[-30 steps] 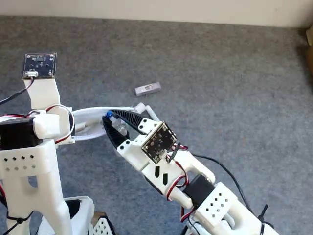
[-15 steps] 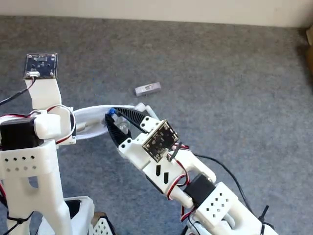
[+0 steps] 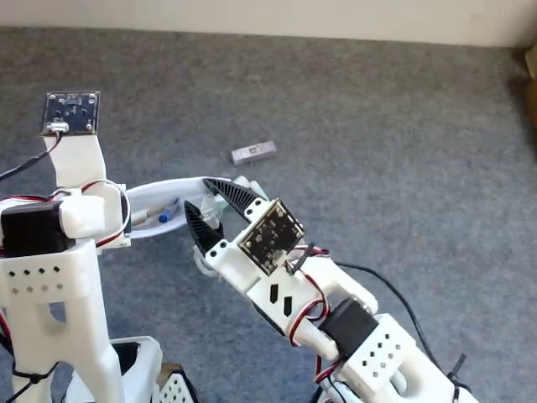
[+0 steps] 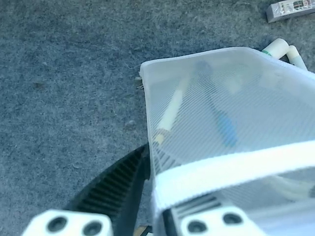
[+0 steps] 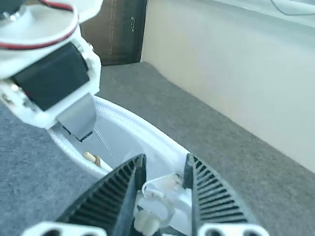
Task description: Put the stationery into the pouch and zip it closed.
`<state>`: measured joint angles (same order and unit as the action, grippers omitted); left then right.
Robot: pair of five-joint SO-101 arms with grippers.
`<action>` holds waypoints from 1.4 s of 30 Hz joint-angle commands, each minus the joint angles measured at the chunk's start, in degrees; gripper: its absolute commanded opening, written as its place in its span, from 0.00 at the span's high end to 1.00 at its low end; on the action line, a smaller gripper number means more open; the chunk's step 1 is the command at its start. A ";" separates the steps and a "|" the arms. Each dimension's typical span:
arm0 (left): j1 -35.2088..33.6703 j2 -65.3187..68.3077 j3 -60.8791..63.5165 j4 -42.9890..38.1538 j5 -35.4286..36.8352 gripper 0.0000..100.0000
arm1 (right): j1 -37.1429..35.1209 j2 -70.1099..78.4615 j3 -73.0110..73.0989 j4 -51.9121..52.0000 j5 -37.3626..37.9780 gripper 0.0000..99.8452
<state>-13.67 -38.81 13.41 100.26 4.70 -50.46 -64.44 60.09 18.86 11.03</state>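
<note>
The grey, carpet-like worktop (image 3: 403,126) carries a small grey rectangular piece (image 3: 253,153), lying flat, apart from the white pouch (image 3: 151,201).

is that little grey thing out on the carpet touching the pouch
Apart. The high view shows a strip of bare carpet between the small grey item and the pouch.

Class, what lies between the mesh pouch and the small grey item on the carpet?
Two white rounded tips, one green-banded, lie by the edge of the pouch; the rest is bare carpet. The left wrist view shows this.
</note>
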 commanded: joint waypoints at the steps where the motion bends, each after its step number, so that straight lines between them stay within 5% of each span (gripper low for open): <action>1: 0.22 -1.19 -0.40 -0.18 -0.62 0.99 | 1.63 -1.80 -7.16 5.76 0.62 0.87; 15: -1.36 -1.27 -0.40 -0.18 -0.62 0.99 | 2.24 -11.38 -9.10 18.77 0.62 0.87; 22: -5.41 -1.27 -0.40 -0.26 -0.53 0.99 | 14.73 -11.47 -8.66 24.75 -12.04 0.87; 26: -5.67 -1.27 -0.40 -0.26 -0.53 0.99 | 18.77 -11.30 -6.37 26.59 -10.46 0.87; 42: -5.67 -1.19 -0.31 -0.26 -0.53 0.99 | 23.78 13.76 -1.01 33.45 -10.20 0.87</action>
<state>-18.33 -38.81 13.41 100.26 4.70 -27.25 -56.79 60.09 48.92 0.75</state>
